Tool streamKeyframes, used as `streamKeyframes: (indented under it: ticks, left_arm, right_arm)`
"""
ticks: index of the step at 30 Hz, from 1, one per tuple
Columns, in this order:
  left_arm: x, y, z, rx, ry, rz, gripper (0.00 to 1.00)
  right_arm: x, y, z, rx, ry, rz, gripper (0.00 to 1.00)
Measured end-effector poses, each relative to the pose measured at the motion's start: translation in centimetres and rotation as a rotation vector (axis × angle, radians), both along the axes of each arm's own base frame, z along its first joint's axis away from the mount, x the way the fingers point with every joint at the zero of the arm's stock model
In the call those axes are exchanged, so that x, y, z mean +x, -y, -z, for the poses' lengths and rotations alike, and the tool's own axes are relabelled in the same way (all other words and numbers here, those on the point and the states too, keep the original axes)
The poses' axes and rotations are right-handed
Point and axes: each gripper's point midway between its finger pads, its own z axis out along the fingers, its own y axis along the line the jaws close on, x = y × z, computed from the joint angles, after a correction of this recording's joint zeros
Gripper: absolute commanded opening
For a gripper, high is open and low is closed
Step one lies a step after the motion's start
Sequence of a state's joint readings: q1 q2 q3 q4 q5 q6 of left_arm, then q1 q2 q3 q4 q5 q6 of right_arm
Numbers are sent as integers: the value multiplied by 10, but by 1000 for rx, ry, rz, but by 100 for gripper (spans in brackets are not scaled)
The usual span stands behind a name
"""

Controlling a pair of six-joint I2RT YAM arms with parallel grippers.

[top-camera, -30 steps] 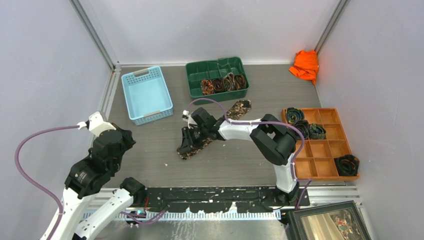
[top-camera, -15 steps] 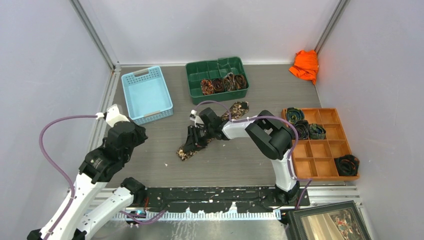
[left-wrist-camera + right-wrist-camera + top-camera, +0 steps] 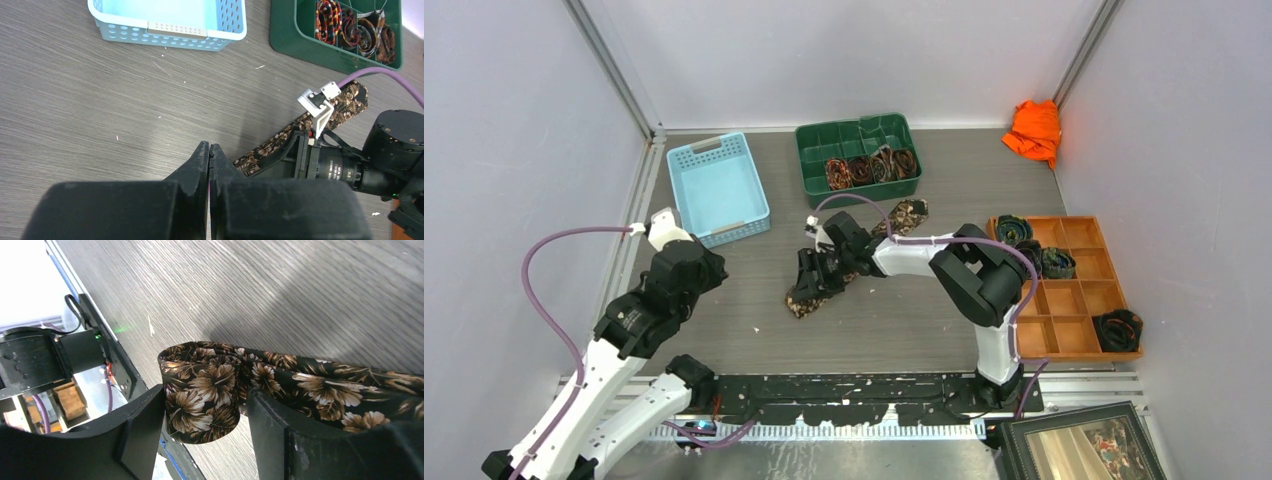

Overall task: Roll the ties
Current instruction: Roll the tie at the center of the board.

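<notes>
Brown tie (image 3: 200, 385), rolled end, free tabletop (image 3: 300, 285) around

- Grey wood-grain table (image 3: 904, 330), one white fleck (image 3: 757, 329) near its front.
- Pale blue basket (image 3: 717, 190) at the back left, green divided tray (image 3: 829, 137) beside it.
- Brown floral tie (image 3: 906, 213) slanting across the middle (near end curled up).
- Orange cloth (image 3: 1035, 130) in the back right corner.
- Wooden divided tray (image 3: 1074, 335) along the right edge.

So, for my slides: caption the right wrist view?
Right end effector flanks the rolled end of a brown floral tie over the grey table.
</notes>
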State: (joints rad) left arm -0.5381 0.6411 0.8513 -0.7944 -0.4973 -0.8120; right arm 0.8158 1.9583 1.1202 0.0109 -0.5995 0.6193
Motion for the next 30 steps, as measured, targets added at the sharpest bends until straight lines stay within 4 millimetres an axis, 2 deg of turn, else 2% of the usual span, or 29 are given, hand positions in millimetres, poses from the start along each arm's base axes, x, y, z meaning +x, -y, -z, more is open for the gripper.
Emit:
streamKeyframes:
  ticks: [10,18,27,30]
  left_arm:
    - [4,4,9,1,-13,10,0]
    - [9,10,17,7,-37,20,0]
    - [12,13,18,3,-36,26,0]
    - [12,13,19,0,-32,23,0]
  right_arm:
    - [5,16,-2,-73,52,-2,74]
    - [13,18,-15,-61,86,21,72]
    - [25,41,0,-168,111,65,69]
    - [27,46,-6,-191,150,80,69]
